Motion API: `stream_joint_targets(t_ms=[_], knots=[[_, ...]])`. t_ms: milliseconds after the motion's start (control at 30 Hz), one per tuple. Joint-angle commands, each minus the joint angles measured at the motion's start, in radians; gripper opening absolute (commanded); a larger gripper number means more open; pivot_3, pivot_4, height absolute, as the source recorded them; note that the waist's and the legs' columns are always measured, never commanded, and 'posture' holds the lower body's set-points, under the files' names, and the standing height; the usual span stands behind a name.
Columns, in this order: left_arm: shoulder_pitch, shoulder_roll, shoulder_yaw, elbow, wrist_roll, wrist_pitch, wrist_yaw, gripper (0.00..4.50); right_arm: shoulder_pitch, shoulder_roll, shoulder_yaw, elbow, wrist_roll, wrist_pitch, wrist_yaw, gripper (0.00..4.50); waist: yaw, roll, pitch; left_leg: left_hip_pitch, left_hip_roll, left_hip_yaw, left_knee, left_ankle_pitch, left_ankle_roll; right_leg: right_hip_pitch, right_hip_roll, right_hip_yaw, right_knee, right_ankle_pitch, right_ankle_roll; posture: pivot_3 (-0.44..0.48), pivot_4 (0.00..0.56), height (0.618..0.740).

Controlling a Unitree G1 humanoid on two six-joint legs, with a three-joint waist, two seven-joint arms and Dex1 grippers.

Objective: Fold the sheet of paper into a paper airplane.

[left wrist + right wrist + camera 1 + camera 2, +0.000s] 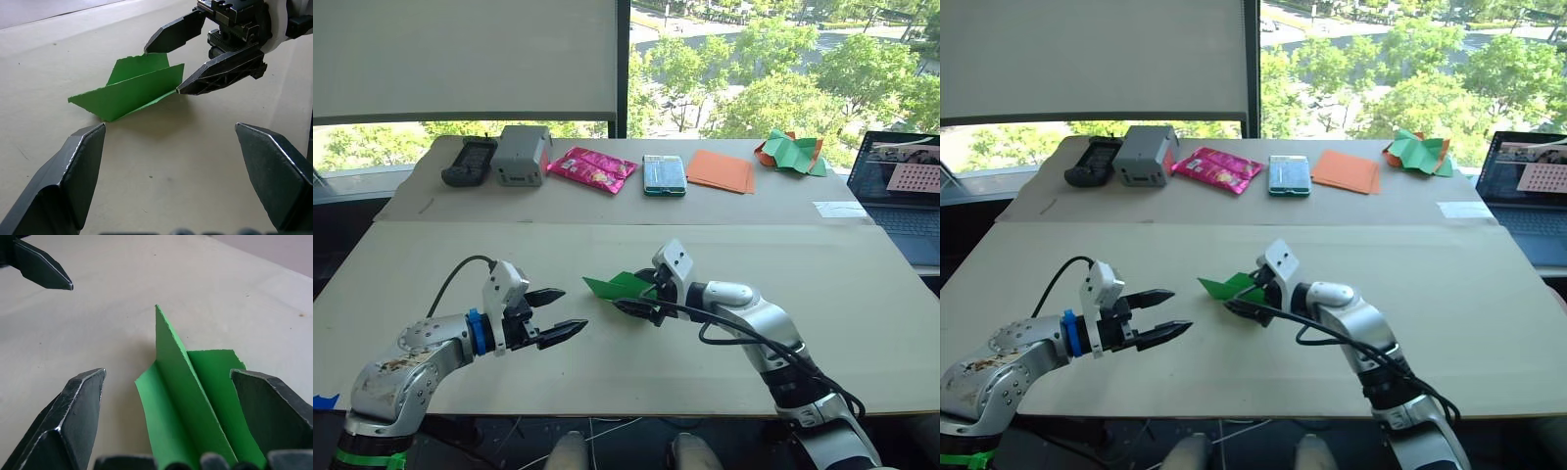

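Left wrist view shows the paper airplane (131,90) sitting on the table (161,161) as a slim green wedge, its pointed nose aimed toward the left gripper (554,315) and one flap standing up along the centre crease. The right gripper (164,70) reaches in at the wide tail end, one finger above the raised flaps and one down by the lower edge; the fingers are apart and not clamped on the paper, which lies between them in the right wrist view. That placement probably lets the gripper steady or pinch the layered tail so the wings can be shaped. The left gripper hovers just beside the nose, its fingers spread wide and holding nothing, likely waiting to press or take the tip. Well apart, at the back of the table, lie orange sheets (721,170) and a crumpled paper heap (791,153).
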Motion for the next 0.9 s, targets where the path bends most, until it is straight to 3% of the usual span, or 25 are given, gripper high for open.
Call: stream_joint_targets(t_ms=[33,200,333,433,767,900], knots=[[0.01,-0.005,0.001,-0.001,0.007,-0.039,-0.008,4.48,-0.047,-0.018,-0.043,-0.071,0.029,0.01,0.017,4.5,-0.001,0.0,0.0,0.0,0.0,0.0,0.0,0.0,0.0,0.0,0.0,0.0,0.0,0.0,0.0,0.0,0.15,0.706],[0.01,-0.019,-0.016,0.014,0.023,-0.071,-0.006,4.48,-0.076,-0.153,0.074,-0.047,-0.162,-0.227,0.092,4.5,0.002,0.0,0.0,0.0,0.0,0.0,0.0,-0.001,-0.002,0.0,0.0,0.0,-0.001,0.0,0.0,0.0,0.15,0.706],[0.013,-0.025,-0.023,0.018,0.031,-0.083,-0.012,4.48,-0.066,-0.163,0.105,0.013,-0.197,-0.3,0.121,4.5,-0.001,-0.001,0.0,0.0,0.0,0.0,0.0,-0.002,-0.003,0.0,0.0,0.0,-0.001,0.0,0.0,0.0,0.15,0.706],[0.019,-0.024,-0.024,0.021,0.035,-0.091,-0.016,4.5,-0.063,-0.147,0.107,0.051,-0.205,-0.321,0.128,3.7,-0.002,-0.001,0.0,0.0,0.0,0.0,0.0,0.0,0.0,0.001,0.0,0.0,0.0,0.0,0.0,0.0,0.15,0.706],[0.056,-0.021,-0.026,0.015,0.041,-0.1,-0.014,4.5,-0.06,-0.125,0.106,0.152,-0.231,-0.366,0.149,0.19,0.0,0.0,0.0,0.003,0.0,0.0,0.0,0.003,0.004,0.005,0.0,0.0,0.0,0.001,0.0,0.0,0.15,0.706],[0.069,-0.022,-0.023,0.015,0.042,-0.105,-0.014,4.5,-0.052,-0.115,0.111,0.185,-0.248,-0.378,0.156,0.05,0.0,0.0,0.0,0.005,0.0,0.0,0.0,0.002,0.003,0.006,0.0,0.0,0.0,0.001,0.0,0.0,0.15,0.706]])
